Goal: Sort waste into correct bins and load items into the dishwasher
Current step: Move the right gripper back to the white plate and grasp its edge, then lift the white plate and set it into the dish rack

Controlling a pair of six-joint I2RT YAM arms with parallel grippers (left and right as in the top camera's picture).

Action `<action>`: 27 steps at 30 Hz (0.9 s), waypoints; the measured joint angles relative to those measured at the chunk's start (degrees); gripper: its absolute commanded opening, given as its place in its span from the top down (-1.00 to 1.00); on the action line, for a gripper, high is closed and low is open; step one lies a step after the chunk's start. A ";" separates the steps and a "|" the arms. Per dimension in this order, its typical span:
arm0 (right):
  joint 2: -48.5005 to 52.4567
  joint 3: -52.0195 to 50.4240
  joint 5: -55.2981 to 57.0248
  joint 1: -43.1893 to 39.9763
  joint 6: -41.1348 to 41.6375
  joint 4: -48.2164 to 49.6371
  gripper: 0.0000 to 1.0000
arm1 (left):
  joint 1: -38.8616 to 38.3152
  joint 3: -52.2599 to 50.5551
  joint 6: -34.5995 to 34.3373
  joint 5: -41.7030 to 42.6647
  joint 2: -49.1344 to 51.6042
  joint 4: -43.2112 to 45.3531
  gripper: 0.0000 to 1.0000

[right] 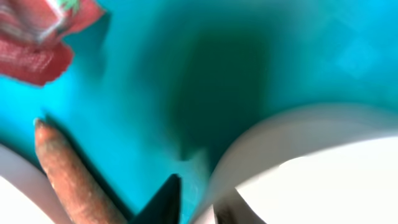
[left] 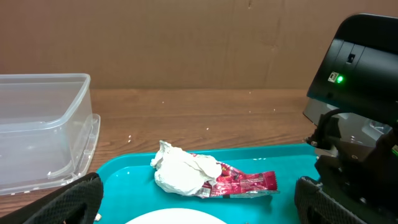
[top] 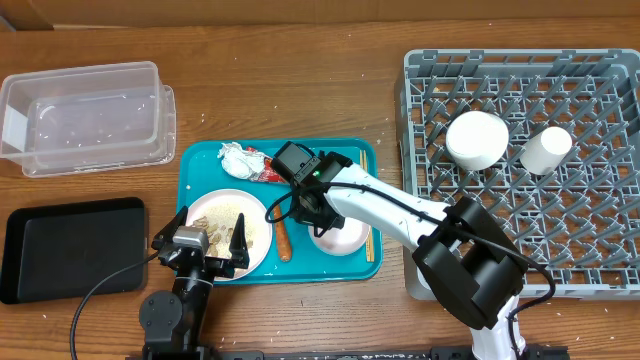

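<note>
Clear tub (top: pixel 88 118): far-left corner of the worktop; a strip of bare wood separates it from the teal tray (top: pixel 200 165).
Black tray (top: pixel 70 250): left edge, nearer me, just beside the teal tray's left rim.
Left gripper (top: pixel 211 222): fingers spread wide over the plate (top: pixel 262 225), holding nothing.
Plate: teal tray's near-left part, carrying food scraps (top: pixel 222 215).
Tissue (left: pixel 180 174) and wrapper (left: pixel 245 183): touching, at the teal tray's far rim.
Carrot (top: pixel 283 240): between plate and bowl (top: pixel 340 238).
Right gripper (right: pixel 196 208): I see it clamped over the bowl's rim, one finger outside, one inside.
Chopsticks (top: pixel 367 215): along the teal tray's right rim.
Dish rack (top: pixel 600 250): right edge; a narrow wood gap separates it from the teal tray; the racked bowl (top: pixel 477 138) and cup (top: pixel 545 150) sit toward the far side.
</note>
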 measured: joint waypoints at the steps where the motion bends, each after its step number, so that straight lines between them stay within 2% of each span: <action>1: 0.00 0.04 0.00 0.00 -0.04 -0.42 0.92 | 0.00 0.00 0.00 0.00 0.00 0.00 -1.00; 11: -0.61 6.80 0.92 -0.33 -1.44 -10.45 0.93 | 0.00 0.00 0.02 0.00 0.00 0.00 -1.00; 15: -4.72 7.76 1.84 -2.51 -2.29 -14.91 0.93 | 0.00 0.00 0.02 0.00 0.00 0.00 -1.00; 21: -16.94 8.85 3.96 -15.41 -6.12 -19.96 0.93 | 0.00 0.00 0.02 0.00 0.00 0.00 -0.99; 27: -23.45 9.49 -0.52 -31.89 -17.57 -20.28 0.93 | 0.00 0.00 0.00 0.00 0.00 0.00 -1.00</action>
